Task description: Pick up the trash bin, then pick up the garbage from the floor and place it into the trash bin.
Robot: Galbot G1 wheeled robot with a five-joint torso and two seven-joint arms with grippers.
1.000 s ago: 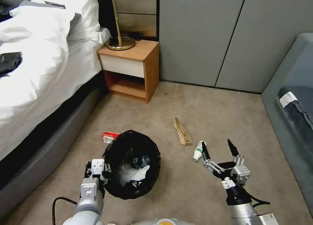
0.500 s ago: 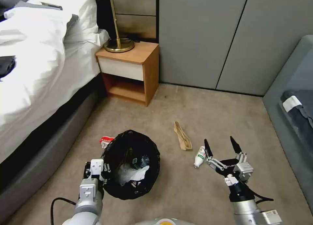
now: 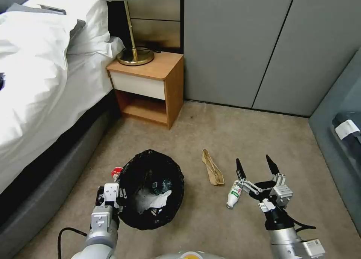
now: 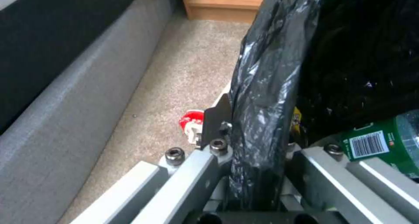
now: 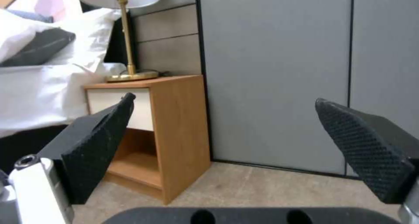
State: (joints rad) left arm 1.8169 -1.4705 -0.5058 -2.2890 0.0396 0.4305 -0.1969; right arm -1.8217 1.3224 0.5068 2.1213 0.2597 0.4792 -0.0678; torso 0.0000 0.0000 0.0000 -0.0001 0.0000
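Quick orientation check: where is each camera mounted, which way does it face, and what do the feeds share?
Head view: on the head, looking forward and down at carpet; the left tool clamps the trash bin, and the open right tool hangs by the small bottle.
Left wrist view: along its fingers gripping the trash bin's liner rim, red-white packet beyond.
Right wrist view: level, between open fingers, toward the nightstand.
Shared: nightstand and lamp in the head and right wrist views.
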